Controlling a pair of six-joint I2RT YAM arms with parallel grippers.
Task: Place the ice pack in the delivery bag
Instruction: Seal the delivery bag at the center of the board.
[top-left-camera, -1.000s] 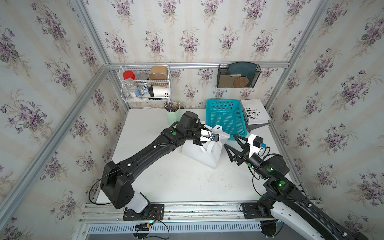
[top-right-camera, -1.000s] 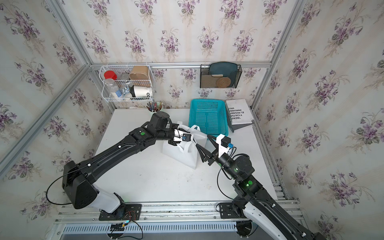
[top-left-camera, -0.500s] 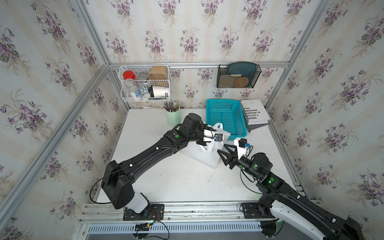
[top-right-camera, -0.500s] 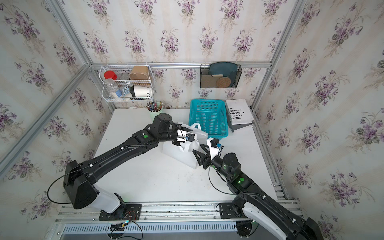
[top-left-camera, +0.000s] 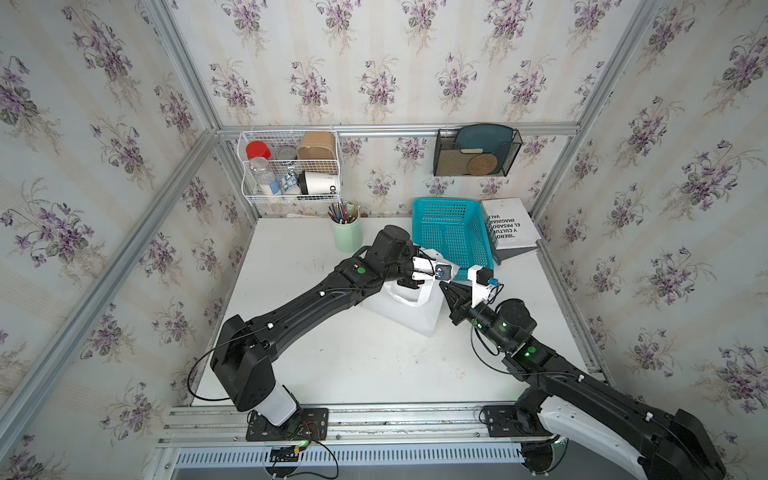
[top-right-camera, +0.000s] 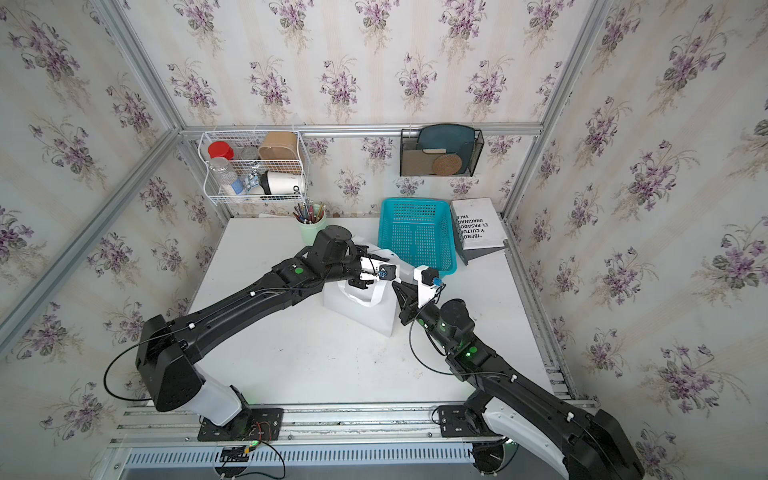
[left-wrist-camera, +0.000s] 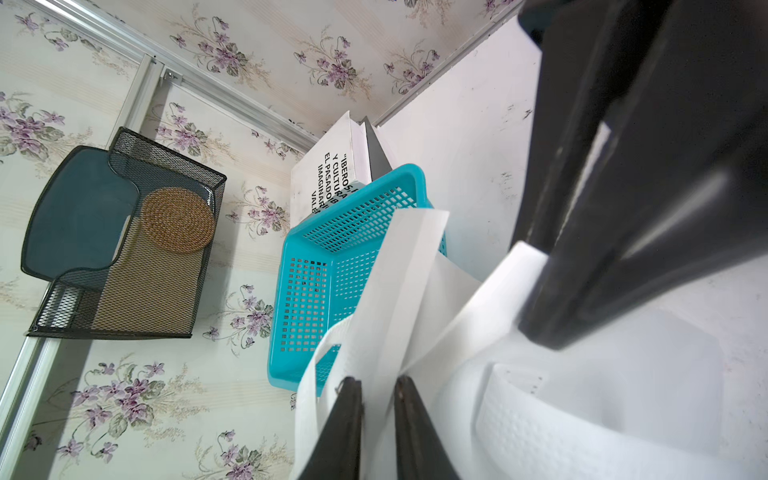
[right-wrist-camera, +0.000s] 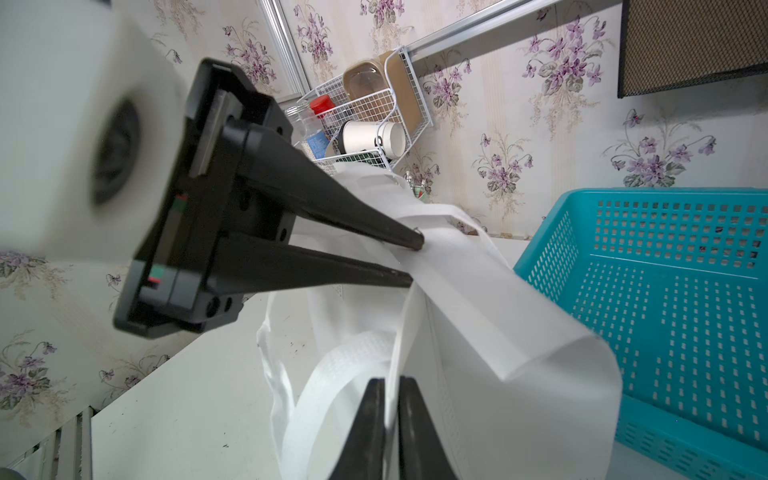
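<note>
Delivery bag (top-left-camera: 415, 320) — left end effector (left-wrist-camera: 376, 380), right end effector (right-wrist-camera: 390, 380) clamped on it | basket (top-left-camera: 453, 232) beside far edge

White, paper-like delivery bag (top-left-camera: 415, 320) stands on its base. Its upper edge is pinched between the jaws of the left gripper (left-wrist-camera: 376, 386). The bag's upper edge is pinched between the jaws of the right gripper (right-wrist-camera: 390, 386).

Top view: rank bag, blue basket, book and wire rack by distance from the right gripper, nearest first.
1. The bag: the right gripper is shut on it.
2. The blue basket: just behind the bag.
3. The book: back right corner.
4. The wire rack: back wall, left side.
</note>
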